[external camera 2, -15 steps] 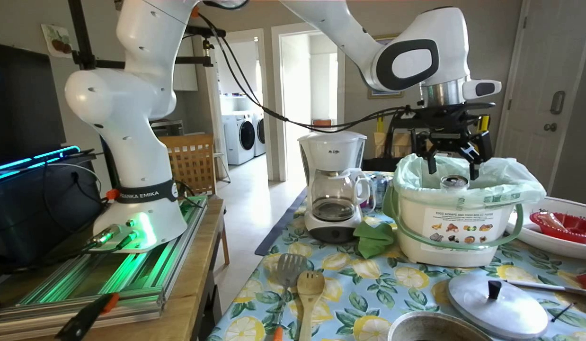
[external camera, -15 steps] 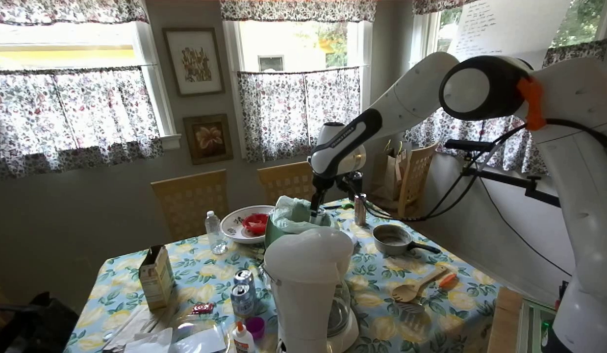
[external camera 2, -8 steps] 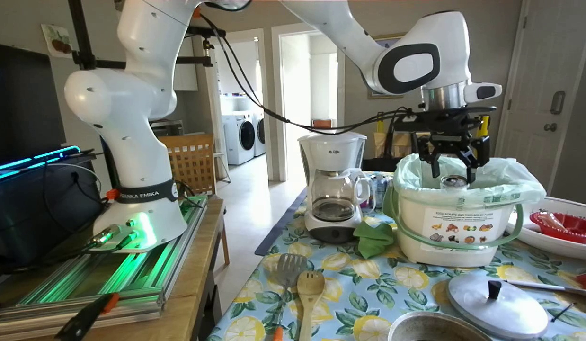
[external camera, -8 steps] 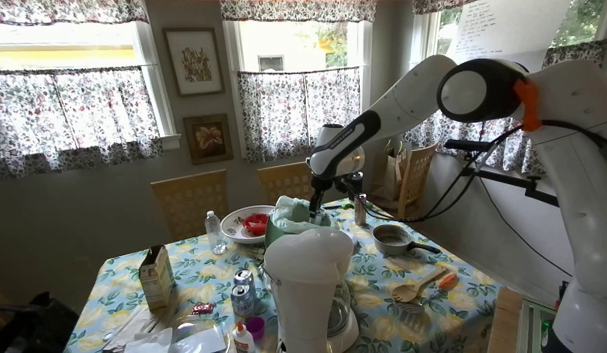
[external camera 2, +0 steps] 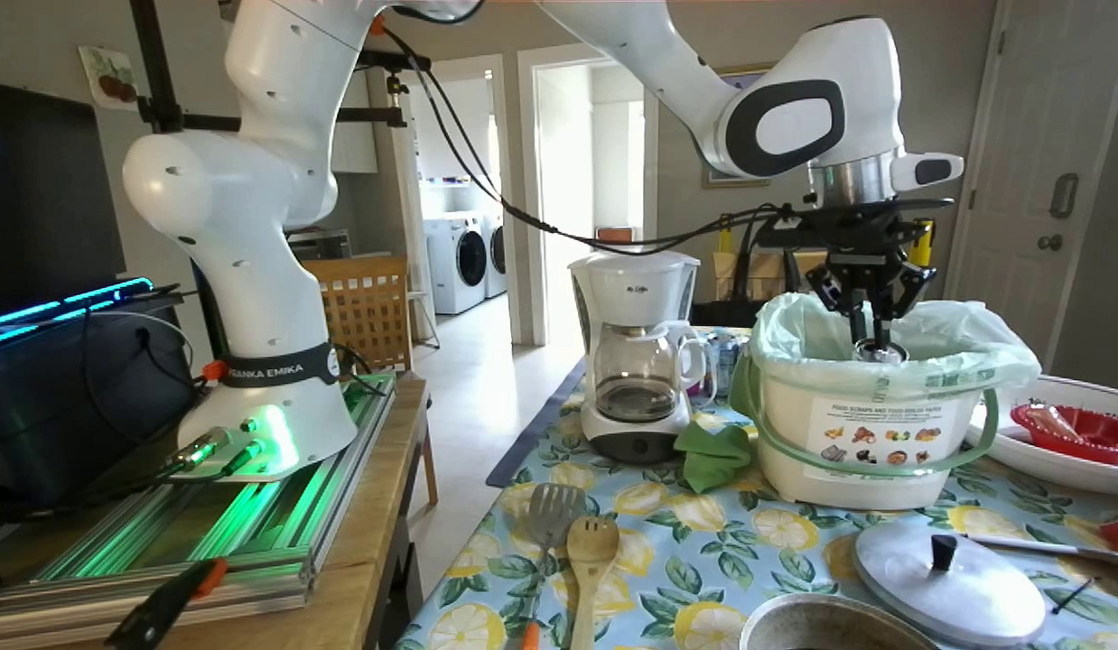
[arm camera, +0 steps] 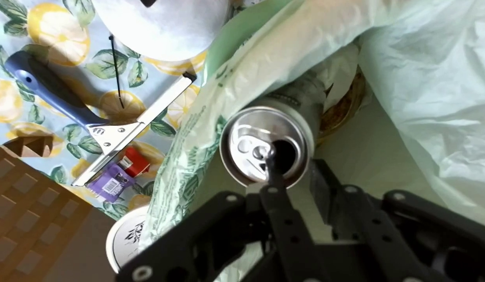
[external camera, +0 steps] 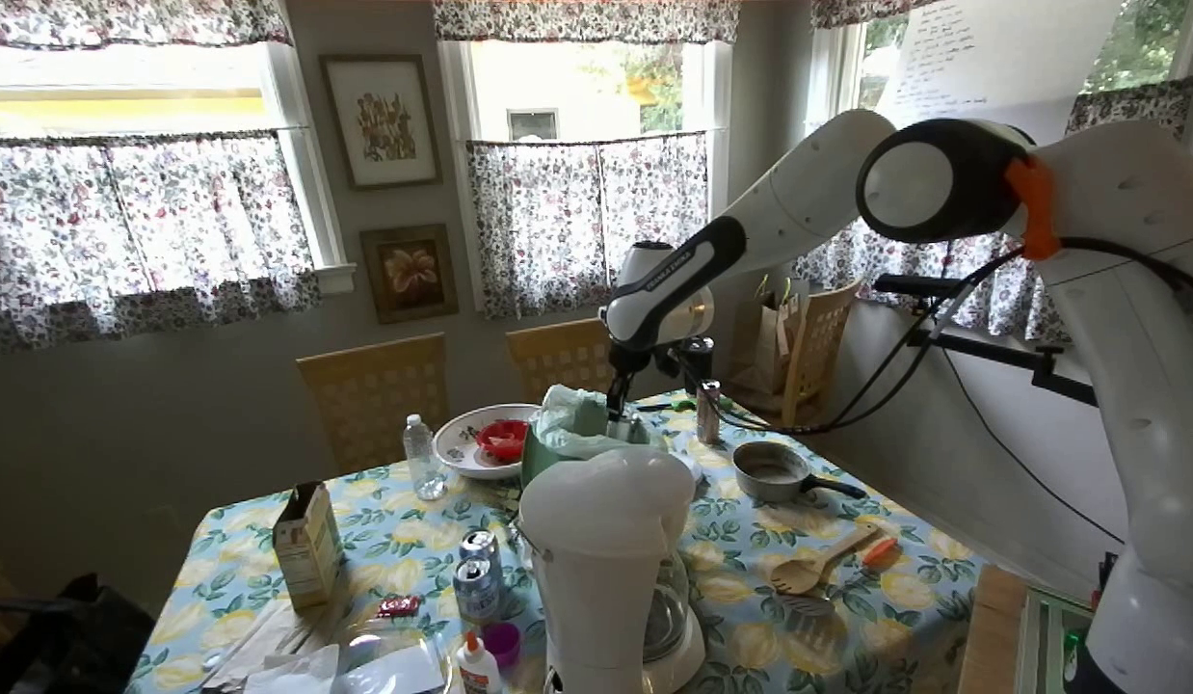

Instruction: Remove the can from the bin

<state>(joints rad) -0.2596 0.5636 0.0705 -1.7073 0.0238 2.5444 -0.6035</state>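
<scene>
Your jaws stand nearly together, straddling one edge of the can [arm camera: 262, 127]: in the wrist view one finger [arm camera: 285, 219] reaches over its top, the other is just outside the rim. Whether they grip it, you cannot tell. The can sits top up in the bin [external camera 2: 789, 415], silver, its mouth open and dark, close to the liner [external camera 2: 961, 338]. Farther out on your table [external camera 2: 749, 551] stands the coffee maker [external camera 2: 636, 307].
</scene>
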